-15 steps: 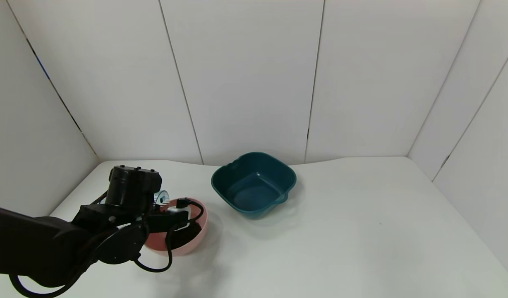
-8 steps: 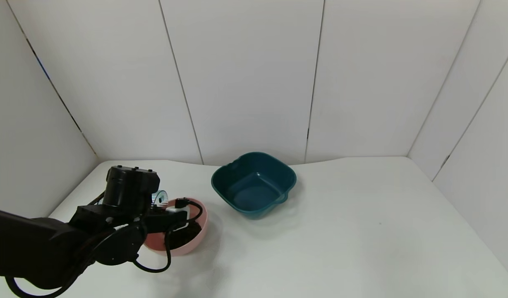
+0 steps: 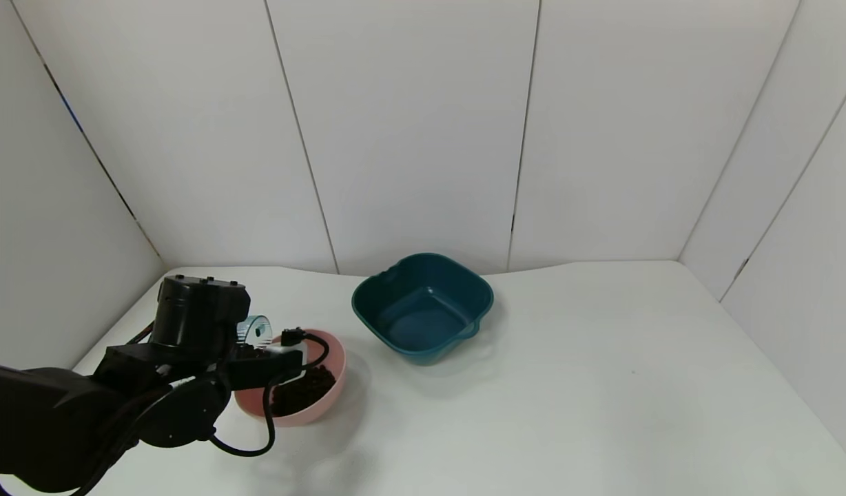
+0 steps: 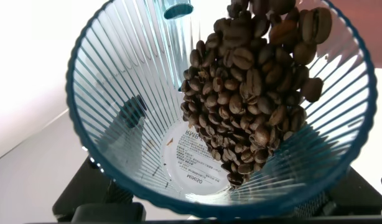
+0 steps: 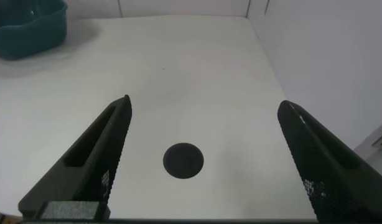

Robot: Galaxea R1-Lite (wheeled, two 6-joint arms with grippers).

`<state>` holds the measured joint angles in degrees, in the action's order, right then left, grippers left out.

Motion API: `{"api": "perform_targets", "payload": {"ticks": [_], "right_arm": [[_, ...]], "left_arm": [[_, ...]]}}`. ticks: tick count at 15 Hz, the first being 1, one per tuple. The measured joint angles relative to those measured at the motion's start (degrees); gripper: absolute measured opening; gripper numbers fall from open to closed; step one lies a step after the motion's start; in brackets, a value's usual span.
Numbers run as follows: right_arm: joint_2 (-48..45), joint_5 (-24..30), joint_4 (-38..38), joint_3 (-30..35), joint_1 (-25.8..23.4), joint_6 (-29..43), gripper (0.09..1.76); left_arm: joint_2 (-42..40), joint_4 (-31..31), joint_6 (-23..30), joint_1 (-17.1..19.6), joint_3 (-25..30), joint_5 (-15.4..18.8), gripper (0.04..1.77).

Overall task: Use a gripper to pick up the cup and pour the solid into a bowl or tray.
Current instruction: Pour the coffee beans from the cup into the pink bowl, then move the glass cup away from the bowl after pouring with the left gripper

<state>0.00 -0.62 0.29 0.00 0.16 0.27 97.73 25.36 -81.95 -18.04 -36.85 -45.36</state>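
My left gripper (image 3: 252, 344) is shut on the ribbed blue-grey cup (image 3: 256, 329), holding it tipped over the near-left rim of the pink bowl (image 3: 335, 396). The wrist hides the fingers in the head view. The left wrist view looks into the cup (image 4: 135, 106): brown beans, the solid (image 4: 253, 99), lie along one inner wall from the base up to the rim. A heap of the solid (image 3: 304, 389) lies inside the bowl. My right gripper (image 5: 203, 155) stands open above bare table, holding nothing.
A dark teal squarish basin (image 3: 423, 313) stands empty right of and behind the pink bowl, also in the right wrist view as the basin (image 5: 26, 28). A black round spot (image 5: 183, 160) marks the table under the right gripper. White walls enclose the table.
My left arm has drifted left with the cup, uncovering more of the bowl and the beans in it. The right gripper shows no movement.
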Motion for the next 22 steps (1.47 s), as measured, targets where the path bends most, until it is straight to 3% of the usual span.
{"api": "perform_targets", "payload": {"ticks": [3,8,15,22], "right_arm": [[0.0,0.0,0.0,0.0,0.0,0.0,1.71],[0.0,0.0,0.0,0.0,0.0,0.0,1.71],[0.0,0.0,0.0,0.0,0.0,0.0,1.71],[0.0,0.0,0.0,0.0,0.0,0.0,1.71]], "left_arm": [[-0.2,0.2,0.3,0.4,0.1,0.8,1.31],[-1.1,0.1,2.5,2.8,0.7,6.6,1.31],[-3.4,-0.1,13.9,5.8,2.5,16.3,1.31],[-5.1,0.0,27.3,8.6,3.7,23.3,1.31]]}}
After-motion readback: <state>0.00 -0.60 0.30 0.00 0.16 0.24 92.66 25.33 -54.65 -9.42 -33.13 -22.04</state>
